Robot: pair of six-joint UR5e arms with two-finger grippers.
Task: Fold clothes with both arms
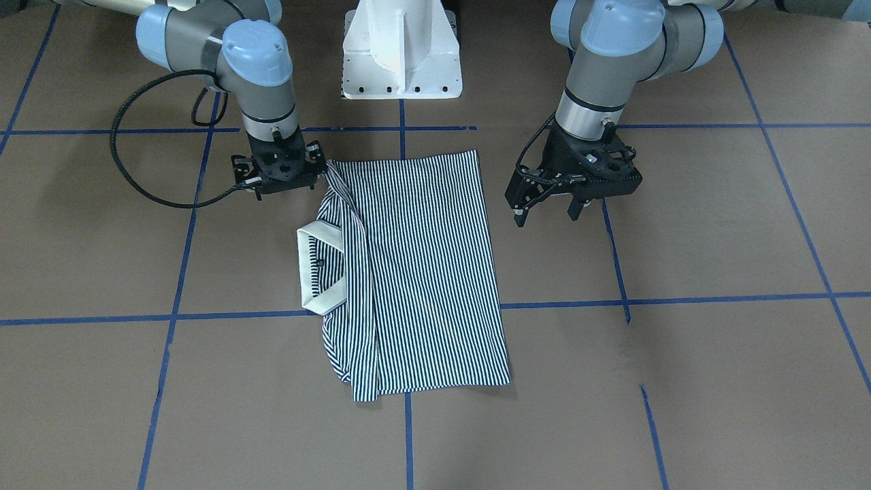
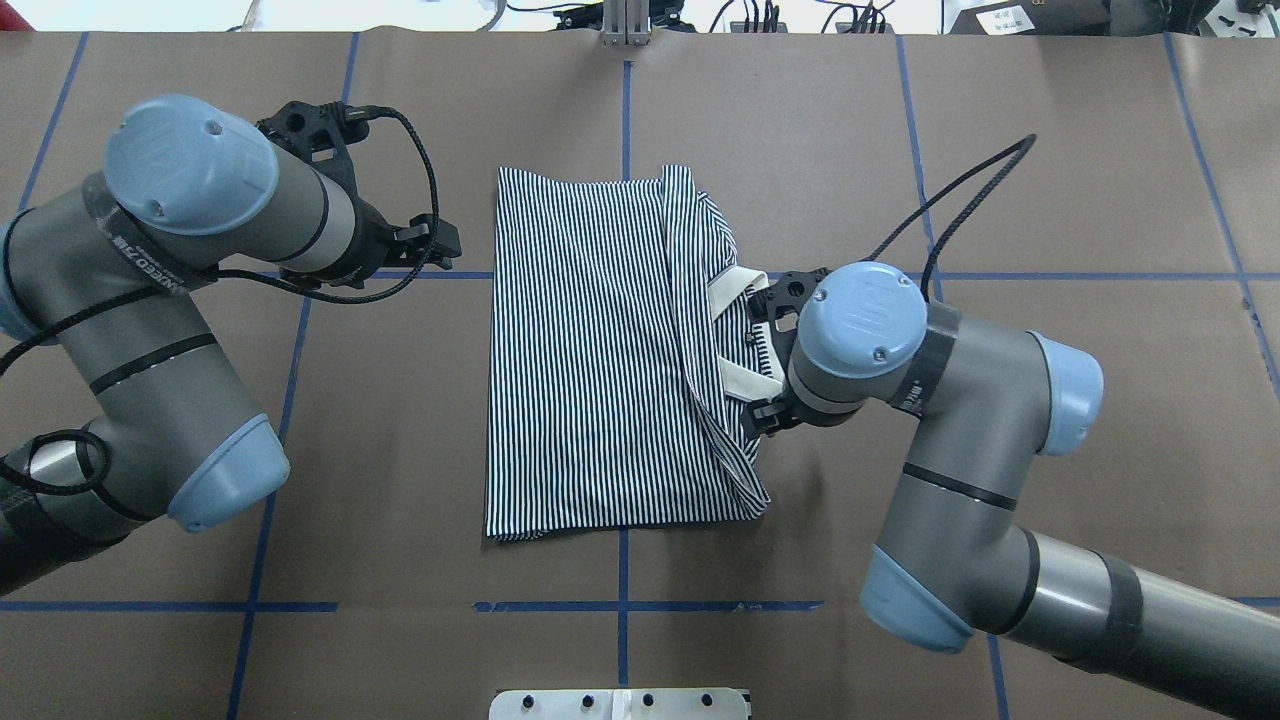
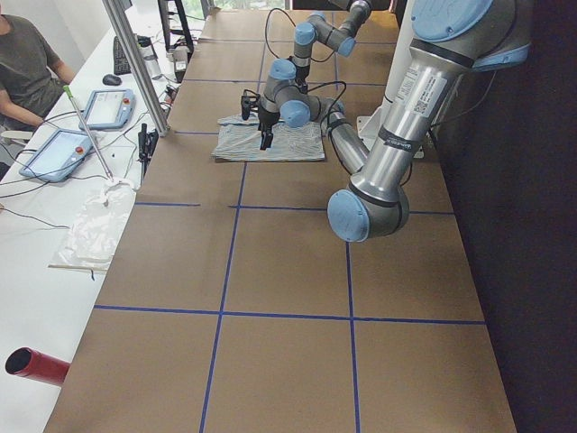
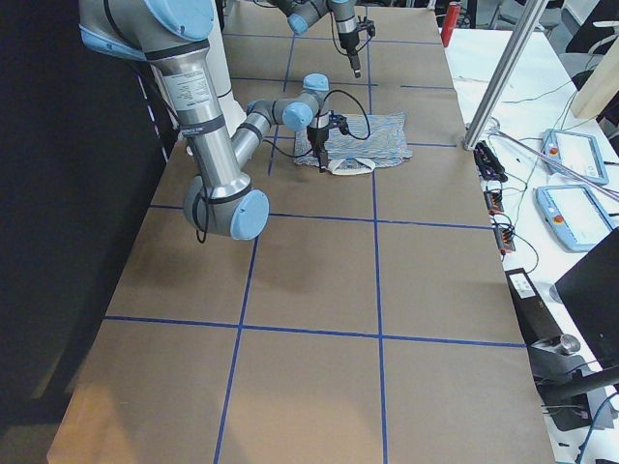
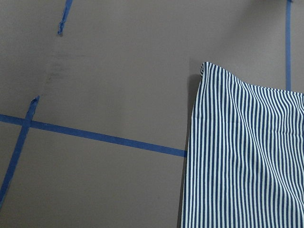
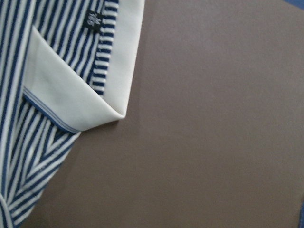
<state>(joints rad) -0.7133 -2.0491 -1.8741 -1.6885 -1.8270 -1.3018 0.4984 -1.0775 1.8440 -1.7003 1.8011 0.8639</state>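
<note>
Navy-and-white striped polo shirt (image 1: 422, 272) lies mid brown surface (image 1: 680, 374), sides folded in, cream collar (image 1: 326, 299) twd robot's right. Black left hand (image 1: 548, 211) spread, off cloth. Black right hand (image 1: 279, 170) at corner; grip open. Next, I reckon: pinch ends, fold across.

It was a robotics lab: a long table (image 3: 288, 271) covered in brown paper and gridded with blue tape (image 3: 225, 230), where two grey-and-silver jointed robot arms (image 2: 150, 330) flanked a white metal pedestal (image 1: 401, 54). Ahead of the left gripper (image 1: 546, 212), past the table edge, a white bench (image 3: 36, 271) held two blue-framed teach pendants (image 3: 59, 153) (a person in a dark T-shirt (image 3: 27, 68) sat beside them).
</note>
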